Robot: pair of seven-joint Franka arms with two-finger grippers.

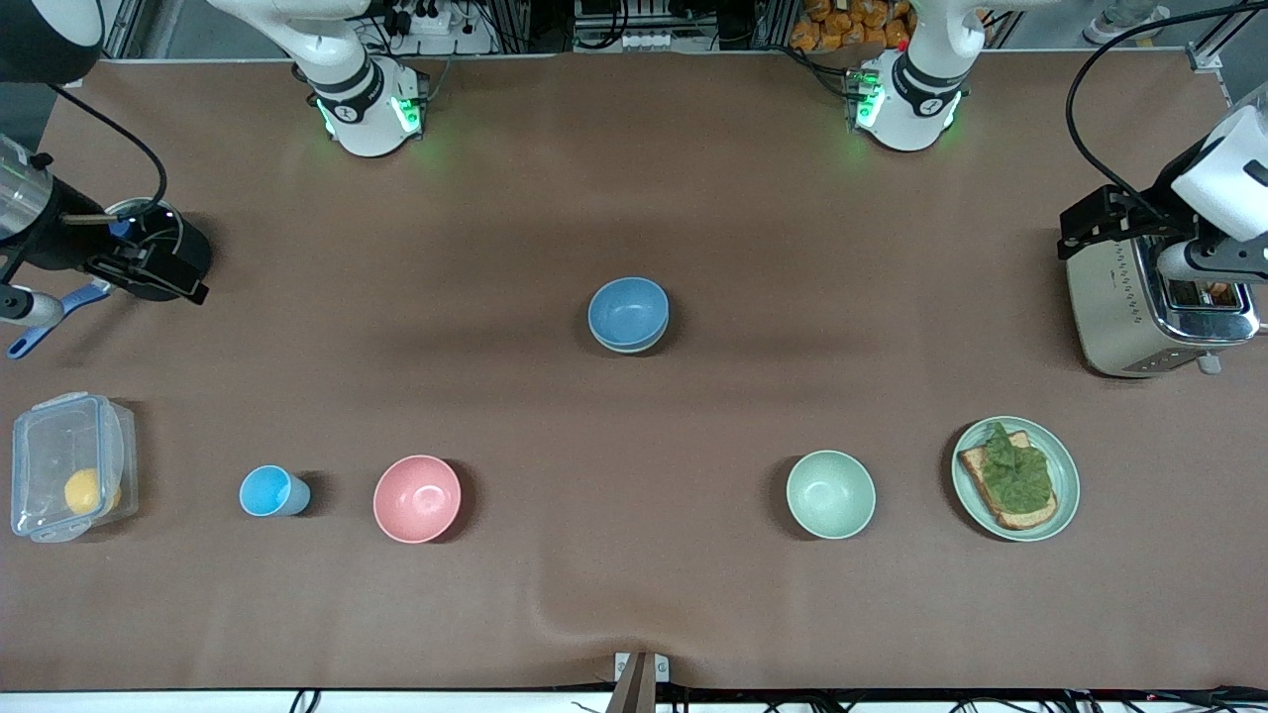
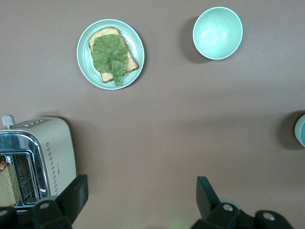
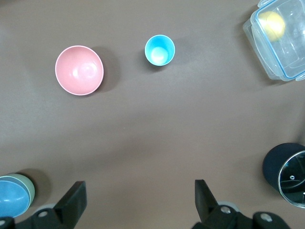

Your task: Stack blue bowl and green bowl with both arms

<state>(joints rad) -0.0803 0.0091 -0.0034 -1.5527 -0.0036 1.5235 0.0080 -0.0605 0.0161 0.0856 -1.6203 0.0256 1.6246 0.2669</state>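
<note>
The blue bowl (image 1: 628,310) sits nested inside the green bowl (image 1: 628,348) at the middle of the table; only a thin rim of the green one shows under it. The right wrist view shows the pair too, with the blue bowl (image 3: 9,200) in the green bowl (image 3: 27,187). My left gripper (image 2: 141,183) is open and empty, high over bare table beside the toaster. My right gripper (image 3: 139,187) is open and empty, high over bare table at the right arm's end.
A paler mint bowl (image 1: 830,493), a plate with toast and lettuce (image 1: 1015,478) and a toaster (image 1: 1149,307) are toward the left arm's end. A pink bowl (image 1: 417,498), light-blue cup (image 1: 267,491), clear box with a lemon (image 1: 69,480) and dark pot (image 1: 163,253) are toward the right arm's end.
</note>
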